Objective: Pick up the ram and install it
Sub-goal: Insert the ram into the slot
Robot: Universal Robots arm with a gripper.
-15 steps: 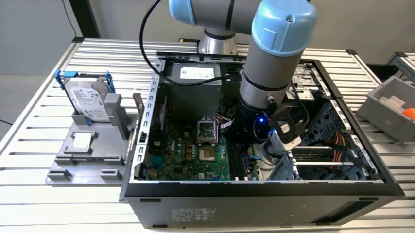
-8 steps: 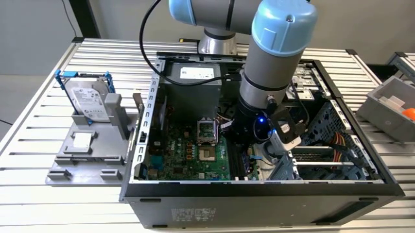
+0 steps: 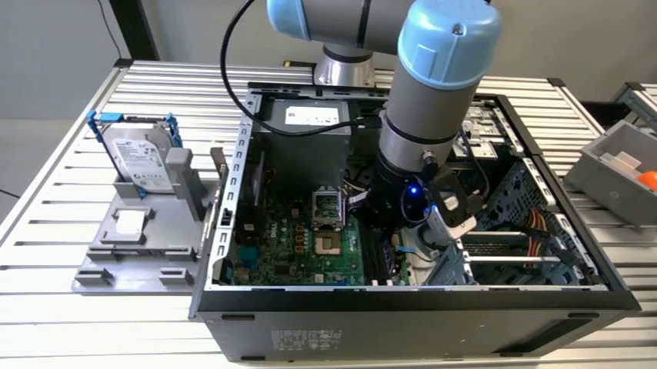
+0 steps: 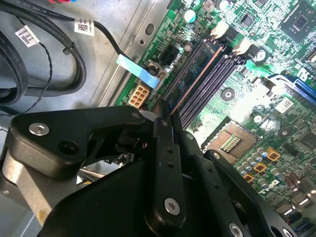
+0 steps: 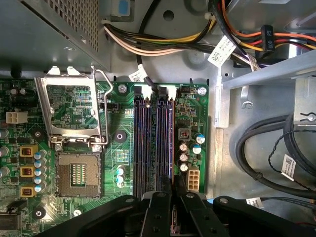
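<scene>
Black gripper (image 4: pixel 165 118) closed on ram (image 4: pixel 195 79) edge-on in motherboard slot (image 5: pixel 143 143), case wall (image 4: pixel 143 39) near

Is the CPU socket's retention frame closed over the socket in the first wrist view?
No, the retention frame stands flipped open beside the bare CPU socket.

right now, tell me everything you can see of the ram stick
The ram appears edge-on in the second wrist view as a long, thin board with a coppery top edge, standing upright along one of the black memory slots of the green motherboard, near the white latches at the slots' far end. Its near end runs in between the black fingers of the gripper, which is shut on it. How deep it sits in the slot cannot be told. One blue face with its dark chips shows beside the coppery edge.
</scene>
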